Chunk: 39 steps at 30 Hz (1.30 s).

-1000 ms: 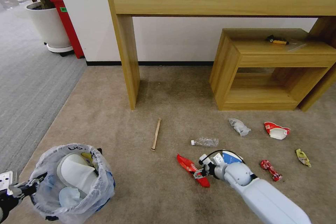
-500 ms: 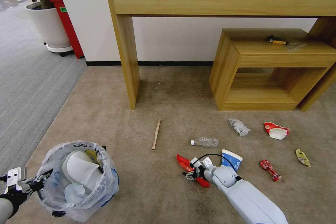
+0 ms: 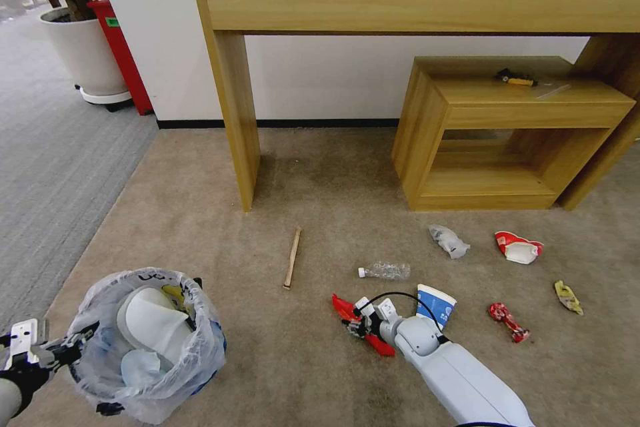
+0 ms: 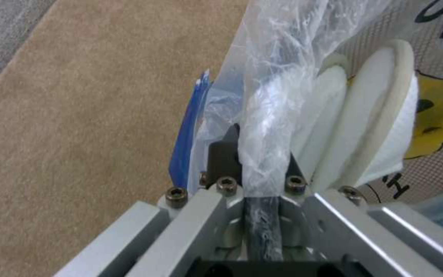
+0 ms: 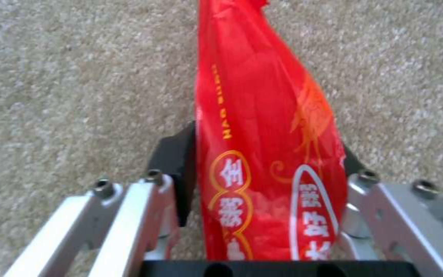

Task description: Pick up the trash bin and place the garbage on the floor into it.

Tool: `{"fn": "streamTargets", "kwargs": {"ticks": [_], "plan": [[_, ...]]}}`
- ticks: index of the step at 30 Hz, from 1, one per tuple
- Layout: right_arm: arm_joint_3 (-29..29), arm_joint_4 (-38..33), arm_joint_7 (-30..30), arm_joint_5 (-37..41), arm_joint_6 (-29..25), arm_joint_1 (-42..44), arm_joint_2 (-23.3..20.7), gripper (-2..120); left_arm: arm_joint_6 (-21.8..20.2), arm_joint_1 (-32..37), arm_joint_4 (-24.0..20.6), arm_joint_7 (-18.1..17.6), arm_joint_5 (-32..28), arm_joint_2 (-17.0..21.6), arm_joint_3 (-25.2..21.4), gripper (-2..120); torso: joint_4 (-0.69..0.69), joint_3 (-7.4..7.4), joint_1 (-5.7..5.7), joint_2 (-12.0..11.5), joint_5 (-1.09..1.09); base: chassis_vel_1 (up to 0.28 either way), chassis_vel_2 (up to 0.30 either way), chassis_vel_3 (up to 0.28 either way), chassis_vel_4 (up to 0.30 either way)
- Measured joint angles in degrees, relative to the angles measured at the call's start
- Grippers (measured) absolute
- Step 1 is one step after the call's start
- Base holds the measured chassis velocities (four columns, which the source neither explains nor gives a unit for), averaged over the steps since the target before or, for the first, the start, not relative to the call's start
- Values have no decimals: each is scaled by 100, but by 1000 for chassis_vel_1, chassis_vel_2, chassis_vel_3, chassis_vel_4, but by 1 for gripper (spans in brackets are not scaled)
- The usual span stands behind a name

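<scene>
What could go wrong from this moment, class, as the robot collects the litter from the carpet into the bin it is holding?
1. The right gripper straddles the red wrapper with its fingers apart; the thin, slick film might slip out as they close.
2. The left gripper holds the trash bin by its bunched bag liner at the rim, so the liner could tear or slide.
3. Two white slippers stand high in the bin, leaving little room.

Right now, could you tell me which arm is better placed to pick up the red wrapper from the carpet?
The right. Its claw already straddles the red wrapper, one finger on each side, down at the carpet. The left claw is busy, clamped on the bin by its bag-lined rim.
</scene>
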State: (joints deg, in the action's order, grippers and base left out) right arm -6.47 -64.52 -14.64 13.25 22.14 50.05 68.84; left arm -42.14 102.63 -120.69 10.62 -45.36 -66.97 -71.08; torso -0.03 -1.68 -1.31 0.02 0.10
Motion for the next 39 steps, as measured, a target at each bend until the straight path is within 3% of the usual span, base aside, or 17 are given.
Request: {"fn": "streamTargets", "kwargs": {"ticks": [7, 10, 17, 22, 32, 35, 39], "plan": [[26, -358, 186, 86, 91, 96, -66, 13, 0, 30, -84, 3, 4, -19, 3, 0, -5, -1, -1, -1, -1, 0, 0, 0, 0], [62, -559, 257, 95, 98, 101, -117, 6, 0, 50, -111, 9, 1, -18, -13, 0, -5, 1, -1, -2, -6, 0, 0, 0, 0], [190, -1282, 460, 183, 114, 77, -289, 6, 0, 73, -192, 9, -5, -3, -21, 0, -8, 2, -1, -1, -7, 0, 0, 0, 0], [277, -2184, 423, 774, 12, -401, -369, 0, 0, 18, -261, -119, -4, 46, 136, 0, -9, 2, -1, 0, -8, 0, 0, 0, 0], [-294, -3111, 446, 1795, 37, -2201, 527, 0, 1, -564, -133, -698, -194, 446, 973, 0, -7, 2, -1, 1, -11, 0, 0, 0, 0], [-408, -3198, 464, 1926, 48, -2308, 604, 0, 0, -590, -133, -755, -241, 496, 1063, 0, -8, 2, -1, 1, -10, 0, 0, 0, 0], [-985, -3549, 664, 2517, 135, -2519, 860, 0, 1, -684, -135, -1031, -418, 767, 1434, 0, -7, 3, 0, 1, -10, 0, 0, 0, 0]]}}
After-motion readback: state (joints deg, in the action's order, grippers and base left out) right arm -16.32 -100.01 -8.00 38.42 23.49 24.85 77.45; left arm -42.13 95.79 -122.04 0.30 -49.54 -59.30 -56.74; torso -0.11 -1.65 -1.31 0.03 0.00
